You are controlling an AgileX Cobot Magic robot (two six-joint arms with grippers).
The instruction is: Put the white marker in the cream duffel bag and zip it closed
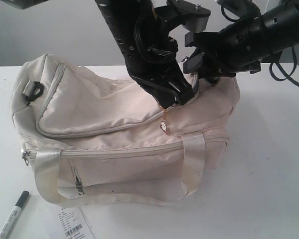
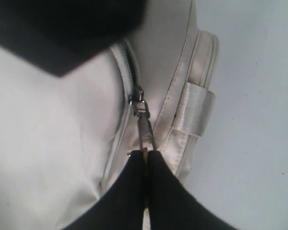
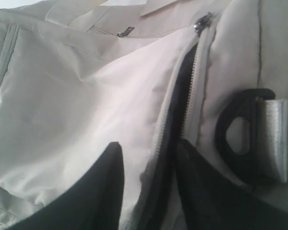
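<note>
The cream duffel bag (image 1: 114,119) lies on the white table, and part of its top zipper (image 3: 194,81) gapes, showing black lining. My left gripper (image 2: 147,154) (image 1: 178,97) is shut on the zipper pull (image 2: 144,125), just below the slider (image 2: 137,98). A gold charm (image 1: 164,125) dangles under it. At the bag's right end, my right gripper (image 3: 149,153) (image 1: 203,74) is closing on a fold of fabric at the zipper's edge, fingers a little apart around it. The white marker (image 1: 12,215), dark-capped, lies on the table at the front left, outside the bag.
A flat white barcode label (image 1: 72,224) lies in front of the bag. A shiny strap handle (image 1: 47,172) hangs over the front. A black ring with webbing (image 3: 249,136) sits at the bag's end by my right fingers. Bare table shows to the right.
</note>
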